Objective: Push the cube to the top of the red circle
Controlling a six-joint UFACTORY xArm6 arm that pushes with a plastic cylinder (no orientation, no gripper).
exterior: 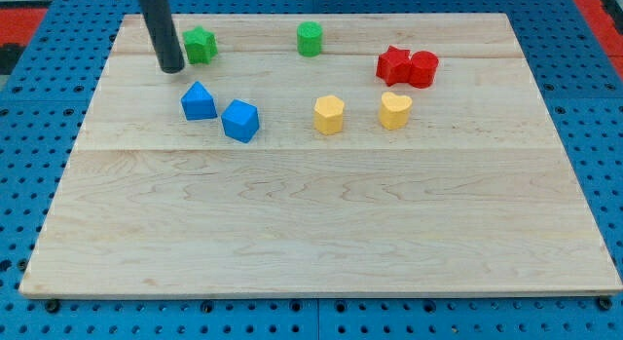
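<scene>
Wooden counter [321, 223], light grain, on a blue pegboard [29, 106]; no legible writing or brand marks, no containers. Eight blocks, two per colour. Blue: one cube [240, 121], toward the view's left, just right of a blue house-shaped block [199, 102], nearly touching. Green: one star-like block [201, 45], one round block [310, 38], along the view's top. Yellow: one hexagonal block [329, 115], one heart block [395, 110], mid-counter. Red: one star [392, 64] touching one red circle [423, 68], at the view's upper right, well apart from the cube. Jaws: none fitted; my tip [171, 68] rests just left of the green star-like block, above the blue pair.
</scene>
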